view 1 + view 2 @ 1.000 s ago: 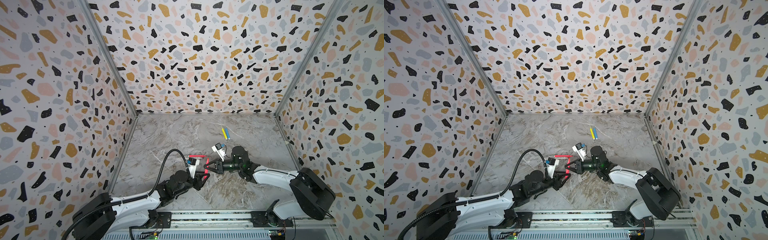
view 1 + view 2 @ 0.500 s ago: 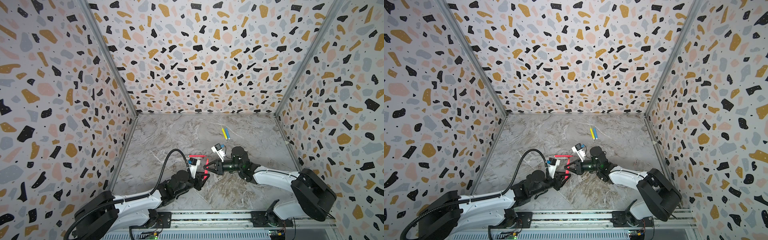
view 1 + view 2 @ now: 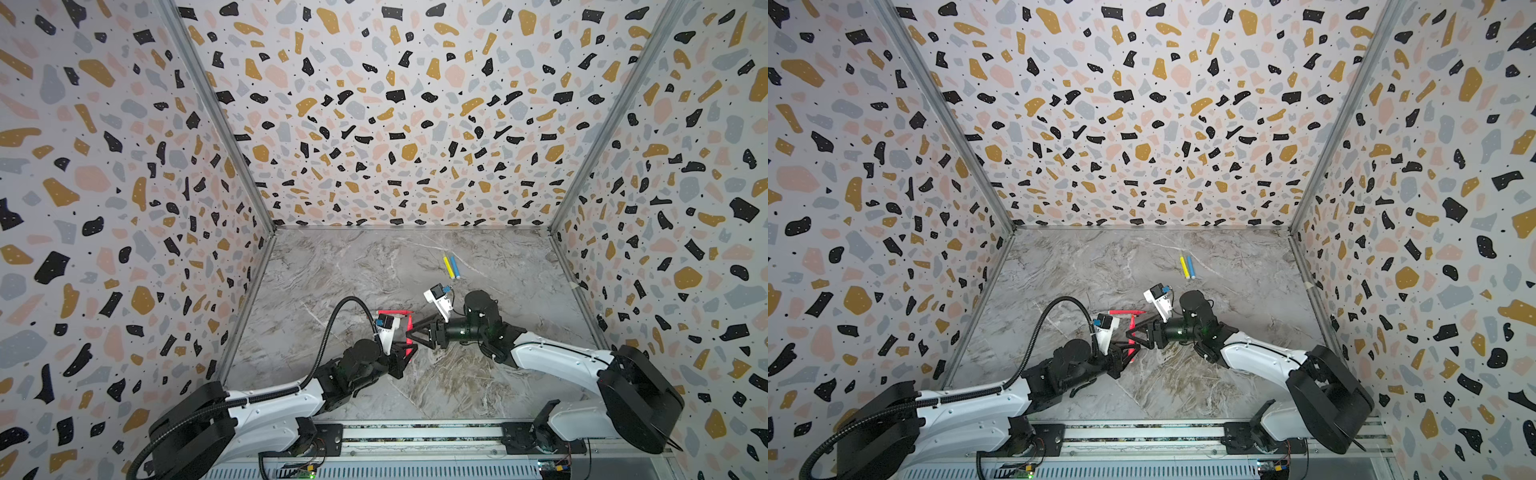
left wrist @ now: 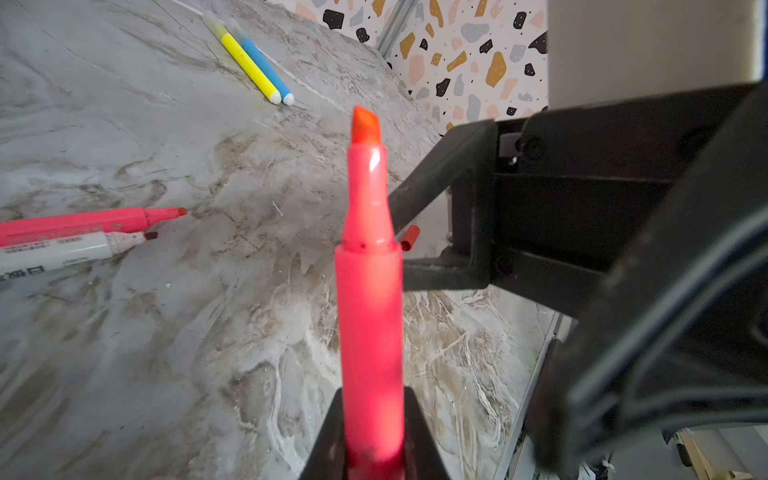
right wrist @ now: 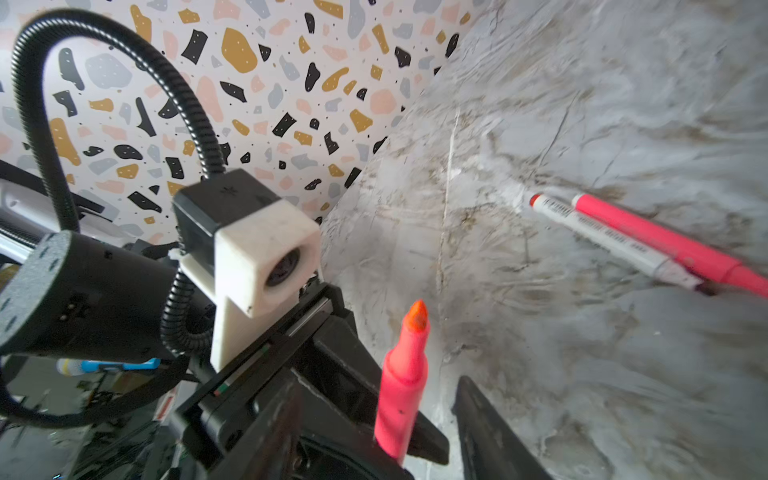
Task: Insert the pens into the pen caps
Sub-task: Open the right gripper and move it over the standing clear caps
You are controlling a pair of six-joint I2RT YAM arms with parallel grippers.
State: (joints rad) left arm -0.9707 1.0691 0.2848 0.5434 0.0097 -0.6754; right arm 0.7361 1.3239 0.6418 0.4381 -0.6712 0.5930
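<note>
Between the closed jaws of my left gripper [image 4: 372, 415] stood a neon pink pen [image 4: 368, 291], its chisel tip bare. My right gripper [image 5: 376, 386] sat just beside it, jaws spread and empty. Near the right fingertips a red cap [image 4: 409, 237] lay on the table [image 4: 166, 332]; a second pink pen [image 4: 83, 220], a white pen [image 4: 62, 249], a yellow pen [image 4: 245, 62] and a blue pen [image 4: 266, 68] lay farther off.
</note>
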